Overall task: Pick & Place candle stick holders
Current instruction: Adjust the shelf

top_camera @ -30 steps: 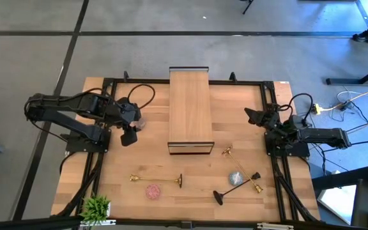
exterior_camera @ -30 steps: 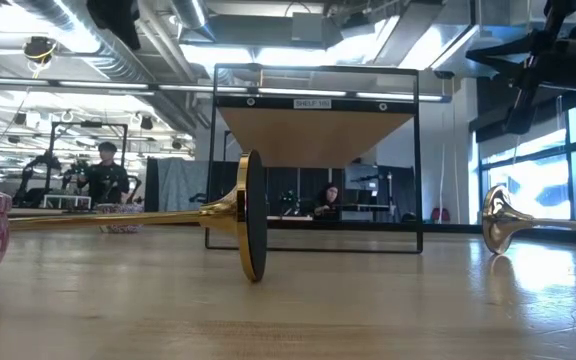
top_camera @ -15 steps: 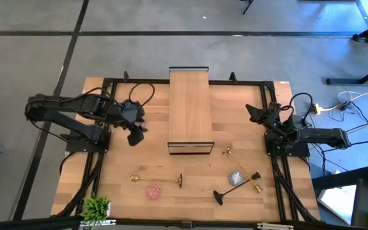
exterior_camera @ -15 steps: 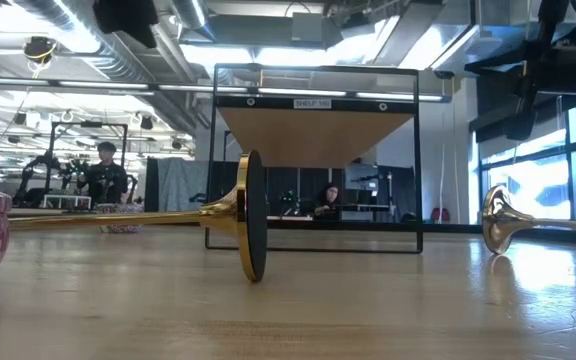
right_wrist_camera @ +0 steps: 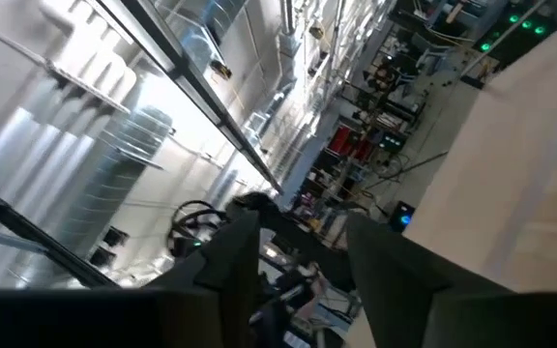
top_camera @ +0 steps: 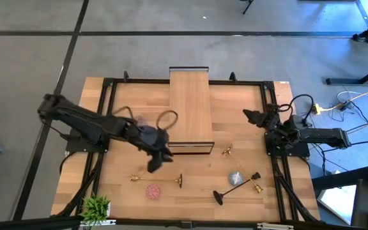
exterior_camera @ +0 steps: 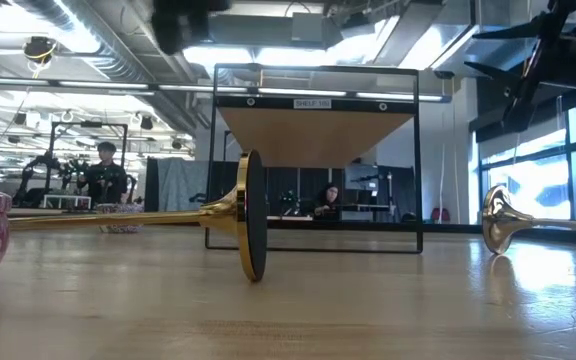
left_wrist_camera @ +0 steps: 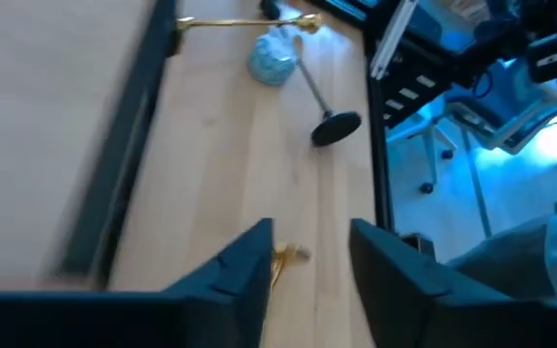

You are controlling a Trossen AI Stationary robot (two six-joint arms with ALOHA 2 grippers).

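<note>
left gripper (top_camera: 153,165), open and empty, hangs well above the gold holder (top_camera: 156,178); a glancing touch could roll it.

We see the right gripper (right_wrist_camera: 303,256), its two dark fingers (right_wrist_camera: 230,261) parted w/ a clear gap, aimed up into the room rather than at the table. Ceiling ducts and pipes (right_wrist_camera: 153,135) run from 9 o'clock toward 1 o'clock. Shelving w/ red and green lights (right_wrist_camera: 385,106) crowds 1 o'clock. A pale slanted panel (right_wrist_camera: 520,145) fills 3 o'clock.
</note>
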